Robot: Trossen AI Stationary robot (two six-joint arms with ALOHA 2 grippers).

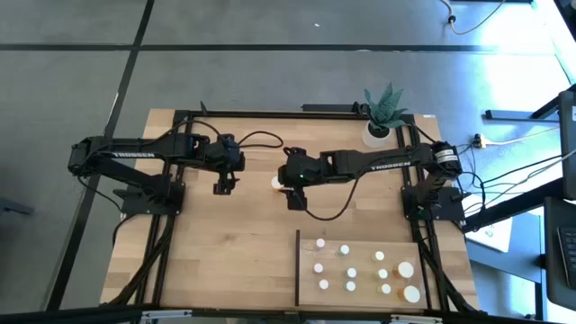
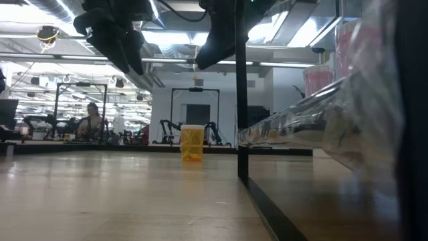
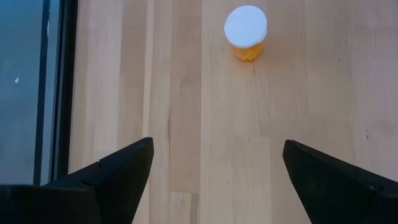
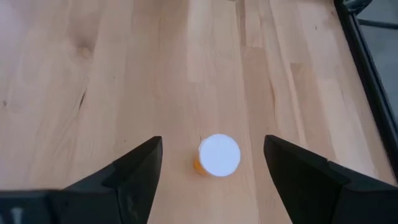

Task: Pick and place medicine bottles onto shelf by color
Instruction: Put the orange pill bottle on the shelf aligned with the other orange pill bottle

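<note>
One orange bottle with a white cap stands upright on its base on the tabletop between my two grippers; it also shows in the low view, the left wrist view and the right wrist view. My right gripper is open above it, a finger on either side, not touching. My left gripper is open and empty, to the bottle's left. The shelf lies at the near right with several white-capped bottles standing on it.
A potted plant in a white pot stands at the far right of the table. The shelf's dark upright edge runs along its left side and shows as a post in the low view. Bare tabletop lies at the near left.
</note>
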